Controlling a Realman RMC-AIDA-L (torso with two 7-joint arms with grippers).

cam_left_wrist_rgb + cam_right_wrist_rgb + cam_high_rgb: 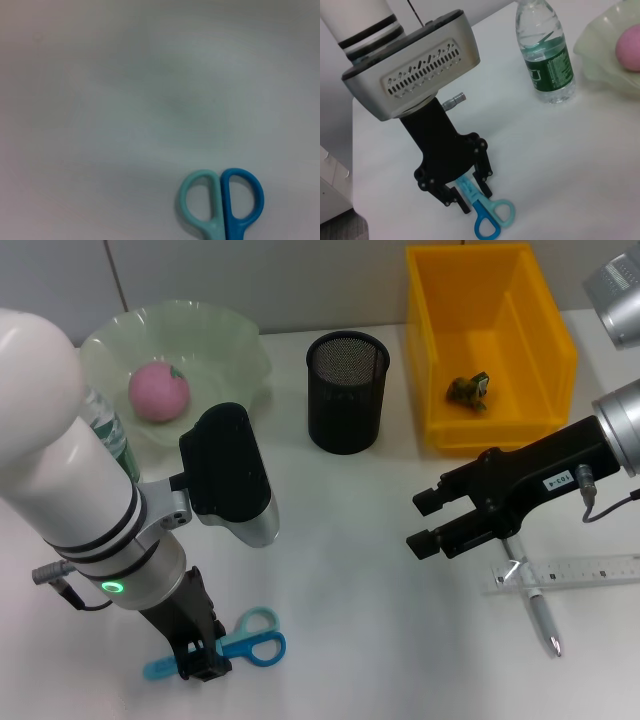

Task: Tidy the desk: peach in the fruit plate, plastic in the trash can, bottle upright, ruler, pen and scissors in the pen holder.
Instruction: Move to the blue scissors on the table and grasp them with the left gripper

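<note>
Blue and teal scissors [255,640] lie flat on the white desk near its front edge. My left gripper [200,662] stands down over their blades, and in the right wrist view it [472,196] is part open around the scissors [487,220] just behind the handles. The left wrist view shows only the scissors' handle loops [222,200]. My right gripper [422,522] hovers open and empty at mid-right. To its right lie the ruler [570,573] and the pen [540,615]. The peach [158,390] sits in the green fruit plate [235,345]. The bottle [545,55] stands upright.
The black mesh pen holder [347,390] stands at the back centre. A yellow bin [545,315] at the back right holds a crumpled piece of plastic [468,390]. My left arm hides most of the bottle in the head view.
</note>
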